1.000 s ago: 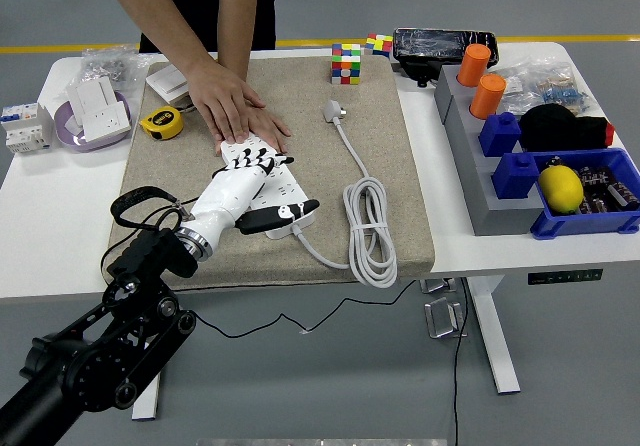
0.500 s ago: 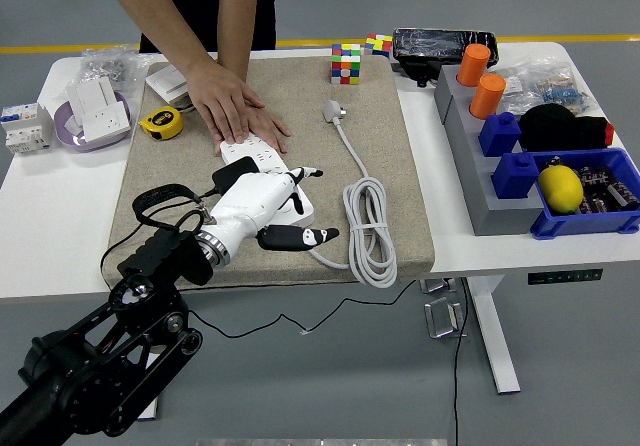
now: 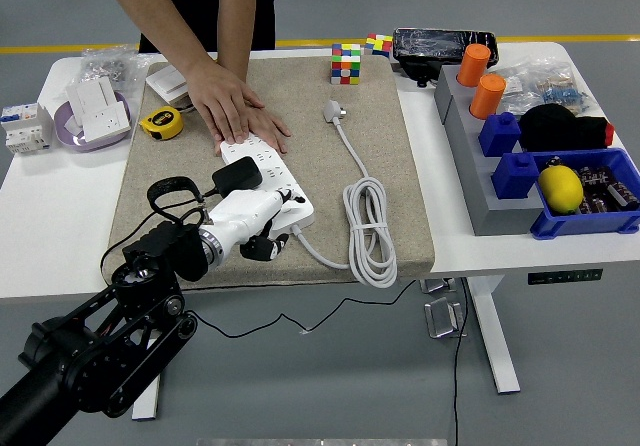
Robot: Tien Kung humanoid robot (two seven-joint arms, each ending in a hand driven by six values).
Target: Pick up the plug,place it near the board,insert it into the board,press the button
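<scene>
The white power board point(image 3: 284, 179) lies on the tan mat point(image 3: 380, 86), and a person's hand point(image 3: 236, 112) presses flat on its far end. A black plug point(image 3: 237, 176) sits in the board near its middle. My left hand point(image 3: 267, 236), white with black fingertips, rests at the board's near end, just below the plug. Its fingers are curled under and hold nothing. The board's white cable point(image 3: 370, 232) is coiled to the right, and its own white plug point(image 3: 333, 112) lies loose on the mat.
A yellow tape measure point(image 3: 160, 121) and a bowl of sockets point(image 3: 92, 116) stand at the left. A colour cube point(image 3: 346, 63) is at the mat's far edge. Grey and blue bins point(image 3: 500, 171) with orange cylinders and a yellow ball fill the right.
My left hand came down at the board's near end and its spread fingers curled in. The black plug now shows uncovered on the board. The person's hand stayed put.
</scene>
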